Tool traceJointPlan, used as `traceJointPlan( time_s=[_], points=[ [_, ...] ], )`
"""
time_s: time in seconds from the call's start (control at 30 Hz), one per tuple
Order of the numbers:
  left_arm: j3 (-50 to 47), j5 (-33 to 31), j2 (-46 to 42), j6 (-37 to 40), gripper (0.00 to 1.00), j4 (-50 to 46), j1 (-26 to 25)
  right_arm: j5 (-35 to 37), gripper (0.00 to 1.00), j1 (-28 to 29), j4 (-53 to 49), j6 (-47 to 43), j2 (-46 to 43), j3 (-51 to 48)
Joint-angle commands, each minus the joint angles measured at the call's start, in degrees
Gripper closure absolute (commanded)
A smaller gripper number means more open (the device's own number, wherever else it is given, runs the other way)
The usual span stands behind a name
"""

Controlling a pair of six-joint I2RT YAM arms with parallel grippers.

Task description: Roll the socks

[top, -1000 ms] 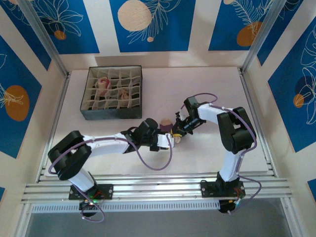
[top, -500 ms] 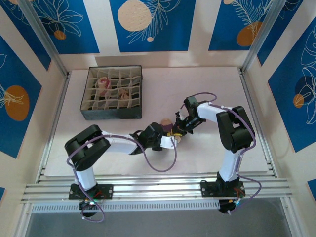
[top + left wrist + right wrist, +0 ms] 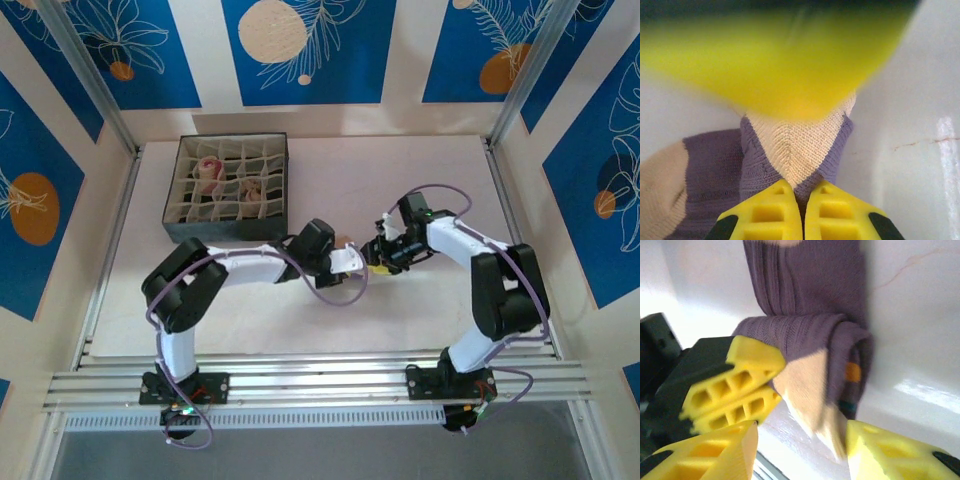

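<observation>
The purple sock [image 3: 810,295] is ribbed dusky violet with tan patches, and small orange and teal flecks show at its rolled edge. The left fingers [image 3: 765,215] and right fingers [image 3: 890,455] are bright yellow on black. The counter [image 3: 440,190] is off-white. The box [image 3: 225,231] is charcoal with cream dividers; the rolled socks [image 3: 208,170] inside it are pink and cream.

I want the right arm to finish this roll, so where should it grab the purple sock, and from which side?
Probably the rolled end of the purple sock, pinched across its thickness. Bring the open right gripper in on the side away from the left gripper, which clamps the roll's other edge; the bundle there is thick.
</observation>
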Motion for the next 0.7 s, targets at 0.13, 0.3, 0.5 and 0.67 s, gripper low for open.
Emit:
traceJointPlan(
  time_s=[0.13, 0.3, 0.5, 0.67],
  points=[
    [4.2, 18.0, 7.5, -16.2, 1.00, -17.7, 7.3, -3.5, 0.49, -1.4, 6.0, -0.5, -1.8, -2.5],
    [8.4, 24.0, 12.8, -24.4, 1.00, -18.9, 11.6, -4.7, 0.47, -1.0, 11.7, -0.1, 1.0, -2.3],
    [12.7, 24.6, 17.1, -26.5, 1.00, -22.8, 13.8, -6.2, 0.46, 0.4, 13.6, -0.8, 6.4, 1.6],
    [15.0, 24.7, 19.1, -26.4, 1.00, -24.9, 14.2, -6.4, 0.46, 1.8, 12.8, -1.5, 12.2, 5.4]
  ],
)
